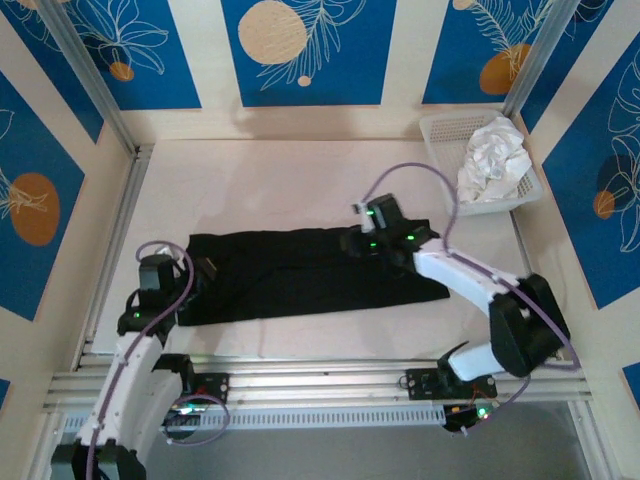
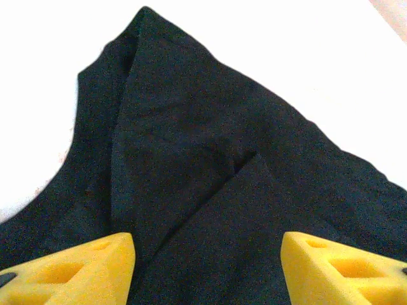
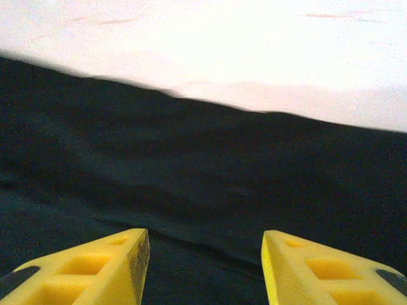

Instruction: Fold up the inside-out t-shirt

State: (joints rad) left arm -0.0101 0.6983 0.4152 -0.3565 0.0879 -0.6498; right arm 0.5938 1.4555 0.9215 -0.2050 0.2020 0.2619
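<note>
Folding looks partway done: the inside-out t-shirt (image 1: 310, 275) lies as a long flat band across the surface (image 1: 300, 170), the left tool (image 2: 208, 244) at its left end and the right tool (image 3: 205, 238) near its far edge both standing apart and empty, with crosswise folds seemingly left to make.

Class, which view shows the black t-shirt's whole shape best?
Top external: the whole t-shirt lies there as a long band. Left wrist shows overlapping folds close up; right wrist, one straight edge.
</note>
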